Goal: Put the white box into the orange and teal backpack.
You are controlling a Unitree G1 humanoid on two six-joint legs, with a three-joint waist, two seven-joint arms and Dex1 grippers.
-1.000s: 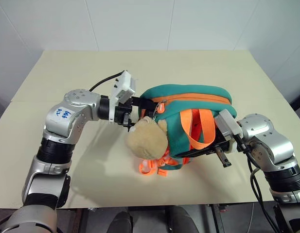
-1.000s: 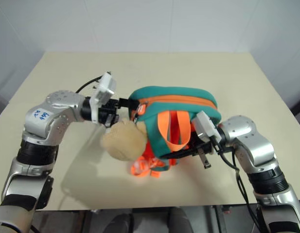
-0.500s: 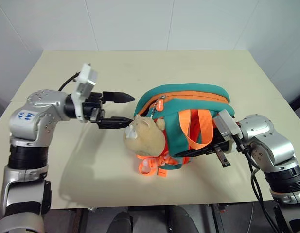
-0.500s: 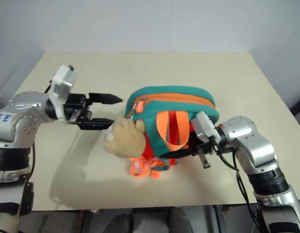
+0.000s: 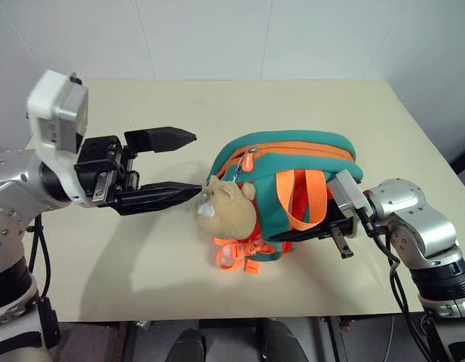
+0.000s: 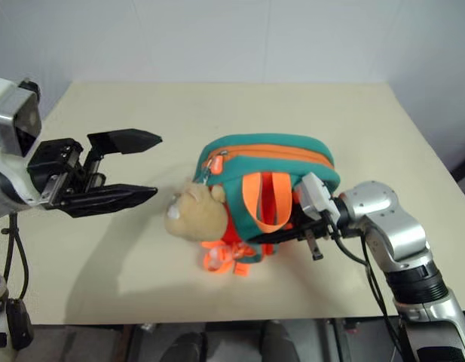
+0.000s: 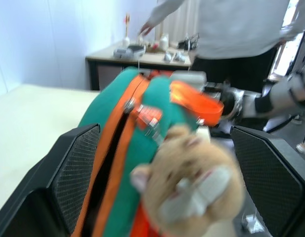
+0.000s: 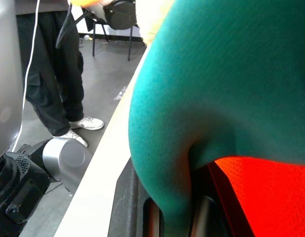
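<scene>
Your left tool (image 5: 175, 162) is released at frame left, apart from the backpack (image 5: 292, 177) (centre of the table (image 5: 217, 98)); your right tool (image 5: 334, 226) is clenched on its fabric.

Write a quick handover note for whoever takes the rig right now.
Left gripper: open, empty, off the table beside the backpack.
Right gripper: shut on the backpack's fabric at its other end.
Backpack: on the table, zipper seems partly open by the plush charm.
White box: not visible from outside; can't confirm it's inside.
Left: check for the box, close the zipper.
</scene>
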